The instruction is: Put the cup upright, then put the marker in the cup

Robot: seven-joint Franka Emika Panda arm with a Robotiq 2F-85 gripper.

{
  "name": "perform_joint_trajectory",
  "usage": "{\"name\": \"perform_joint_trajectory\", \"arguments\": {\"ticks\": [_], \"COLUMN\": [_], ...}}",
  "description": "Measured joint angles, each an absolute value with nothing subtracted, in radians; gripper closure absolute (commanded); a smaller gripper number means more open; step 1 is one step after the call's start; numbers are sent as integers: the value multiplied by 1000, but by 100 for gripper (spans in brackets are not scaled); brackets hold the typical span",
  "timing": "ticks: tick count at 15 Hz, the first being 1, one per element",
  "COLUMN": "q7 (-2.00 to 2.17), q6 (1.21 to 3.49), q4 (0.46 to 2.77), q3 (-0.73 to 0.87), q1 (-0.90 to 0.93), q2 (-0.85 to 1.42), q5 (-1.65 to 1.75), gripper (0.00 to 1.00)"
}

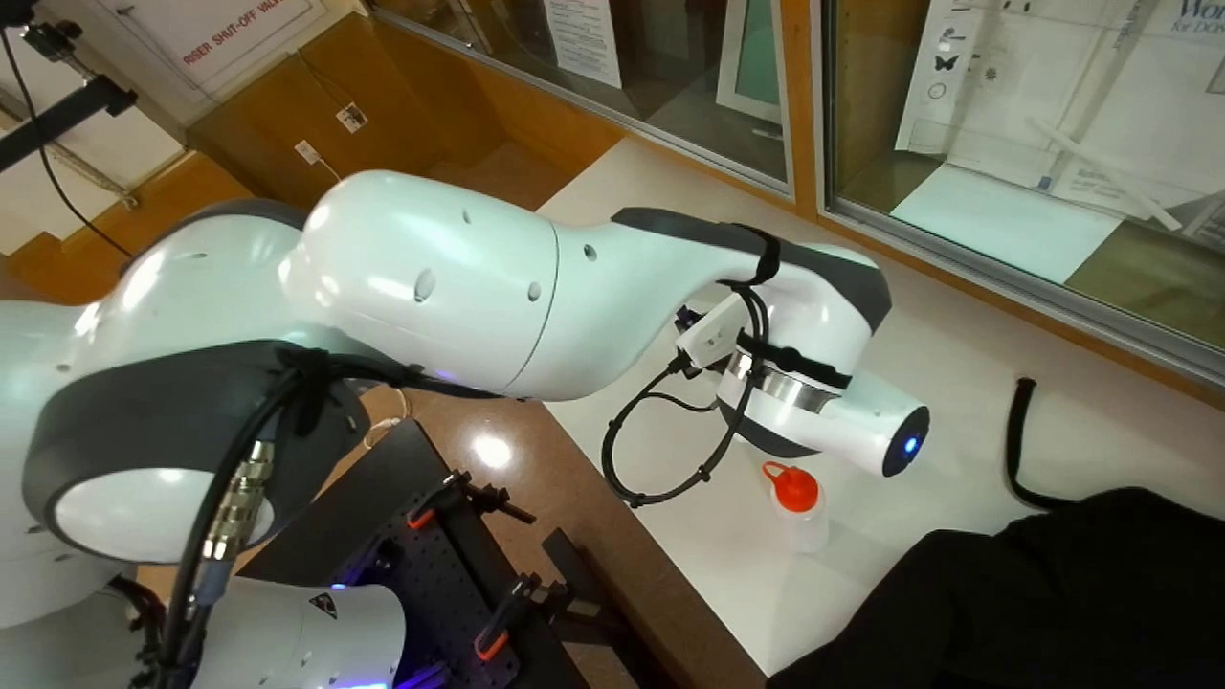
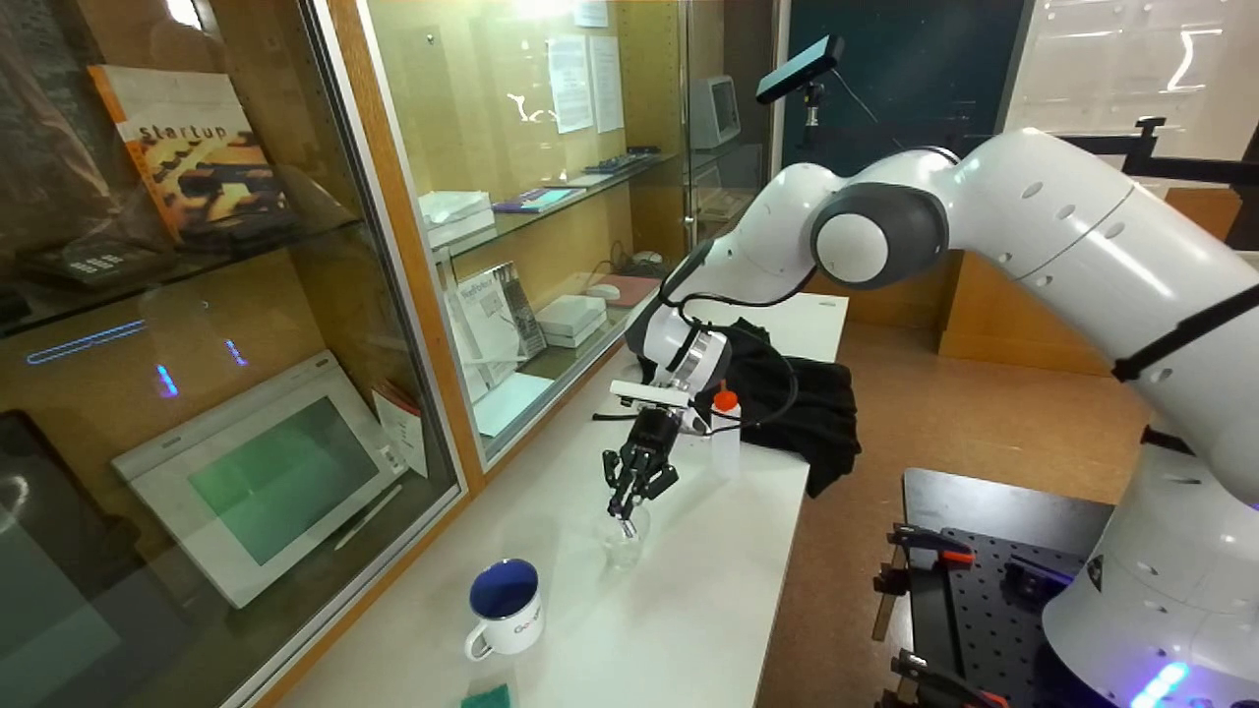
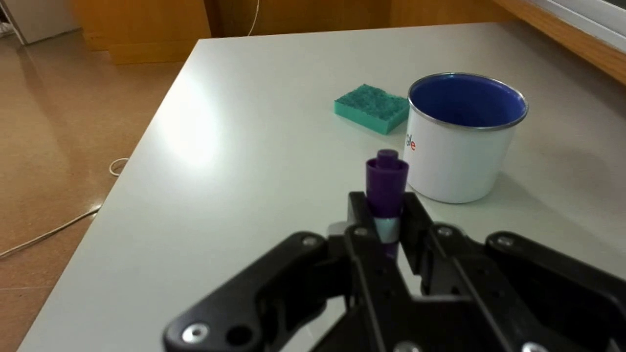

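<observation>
The cup (image 2: pixel 513 624) is clear, upright on the table. In the wrist view a white mug with a blue inside stands just beyond and right of my fingertips. My gripper (image 2: pixel 622 511) points mostly forward and partly down above the table. In the wrist view my gripper (image 3: pixel 384 208) is shut on the marker (image 3: pixel 386 183), whose purple end with a pale band shows between the fingers. The cup (image 2: pixel 622 553) is under the fingertips; I cannot tell whether the marker's lower end is inside it. The arm hides the gripper in an exterior view.
A green sponge (image 3: pixel 371 107) lies beside the white mug. A clear bottle with a red-orange cap (image 2: pixel 726 401) stands behind the gripper. A black cloth (image 1: pixel 1034 593) covers one end of the table. Glass cabinets (image 2: pixel 472 393) line the table's long side.
</observation>
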State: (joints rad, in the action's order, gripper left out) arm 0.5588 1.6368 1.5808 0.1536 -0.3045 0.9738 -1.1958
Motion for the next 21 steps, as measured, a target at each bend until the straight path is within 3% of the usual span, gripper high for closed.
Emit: {"name": "perform_joint_trajectory", "arguments": {"ticks": [21], "q7": [512], "q6": [1672], "q4": [1531], "q3": [153], "q1": [-284], "q2": [1013], "q5": [-1196], "gripper": [95]}}
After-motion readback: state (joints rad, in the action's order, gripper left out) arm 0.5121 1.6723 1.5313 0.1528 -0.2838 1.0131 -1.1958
